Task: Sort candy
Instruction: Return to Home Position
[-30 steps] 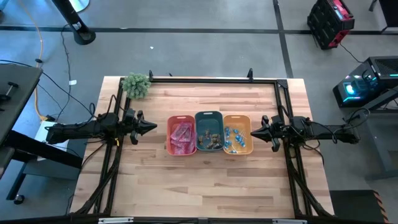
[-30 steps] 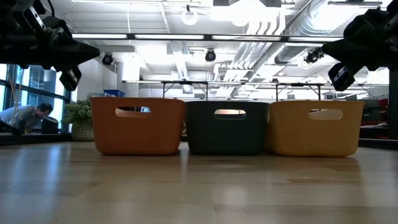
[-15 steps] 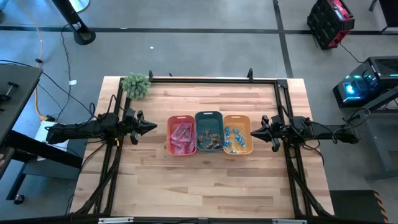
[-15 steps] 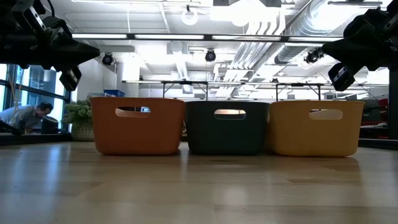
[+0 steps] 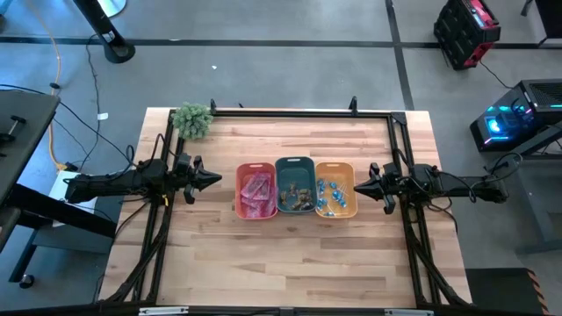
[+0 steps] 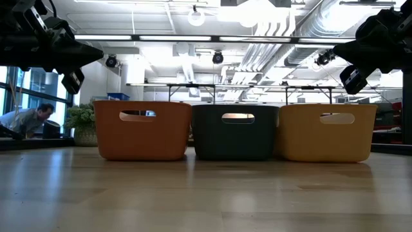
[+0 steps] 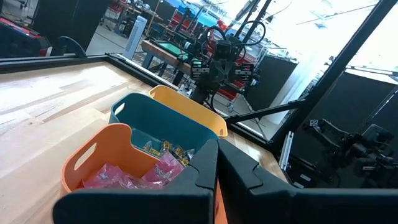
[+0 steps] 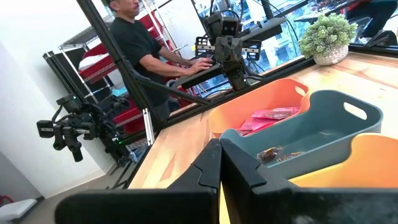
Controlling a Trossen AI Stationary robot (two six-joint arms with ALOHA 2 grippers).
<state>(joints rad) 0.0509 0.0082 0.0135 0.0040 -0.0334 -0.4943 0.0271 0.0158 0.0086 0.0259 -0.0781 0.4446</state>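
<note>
Wooden table (image 5: 290, 254) with 3 bins touching in a row at its middle — red bin (image 5: 255, 165) with pink packets (image 5: 256, 191), teal bin (image 5: 295, 160) with brownish pieces (image 5: 300, 198), orange bin (image 5: 335, 164) with blue lollipops (image 5: 328, 195). Left gripper (image 5: 218, 180) near the red bin, right gripper (image 5: 356, 186) just beside the orange bin, both raised off the tabletop. Jaws pressed together on each — apparently nothing between them.

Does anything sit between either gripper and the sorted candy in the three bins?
Only bare wooden table lies between the left gripper and the red plastic bin of pink wrapped packets, and between the right gripper and the orange plastic bin of blue-wrapped lollipops. Nothing else visible.
</note>
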